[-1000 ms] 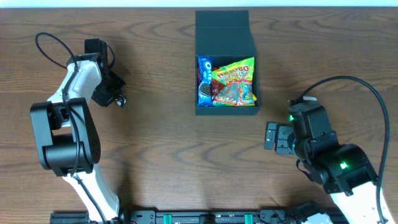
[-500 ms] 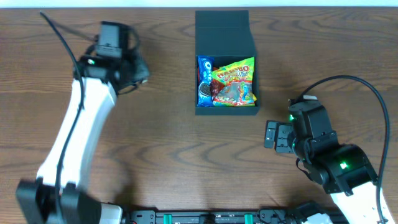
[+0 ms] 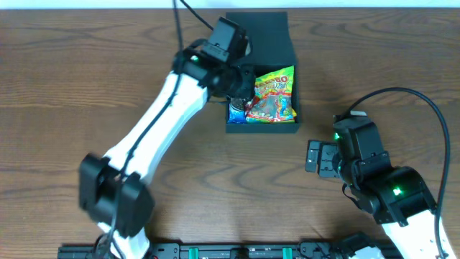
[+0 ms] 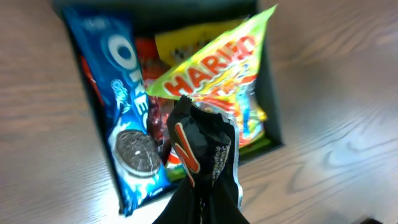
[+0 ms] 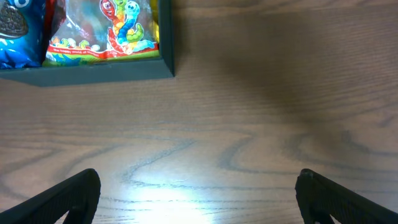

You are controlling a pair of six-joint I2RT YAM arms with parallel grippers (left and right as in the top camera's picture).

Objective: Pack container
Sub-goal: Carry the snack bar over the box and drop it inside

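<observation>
The container (image 3: 261,129) is a dark teal-green square box with its flap lid open at the far side. It holds a blue Oreo packet (image 4: 127,140) and a yellow-green Haribo bag (image 4: 211,62) with a clear window showing its gummies. My left gripper (image 3: 241,83) hangs over the box's left side, shut on a black snack packet with an orange mark (image 4: 202,149). My right gripper (image 3: 314,157) is open and empty, high over the table to the right of the box; its fingertips (image 5: 199,190) show wide apart in the right wrist view, with the box corner (image 5: 165,65) at top left.
The brown wooden table (image 3: 180,187) carries nothing else in view. The left arm (image 3: 158,129) stretches diagonally from the front left to the box. The right arm's black cable (image 3: 431,108) loops at the right edge.
My left arm has swung from the far left of the table rightward to over the box, carrying the black packet. The right arm has not moved.
</observation>
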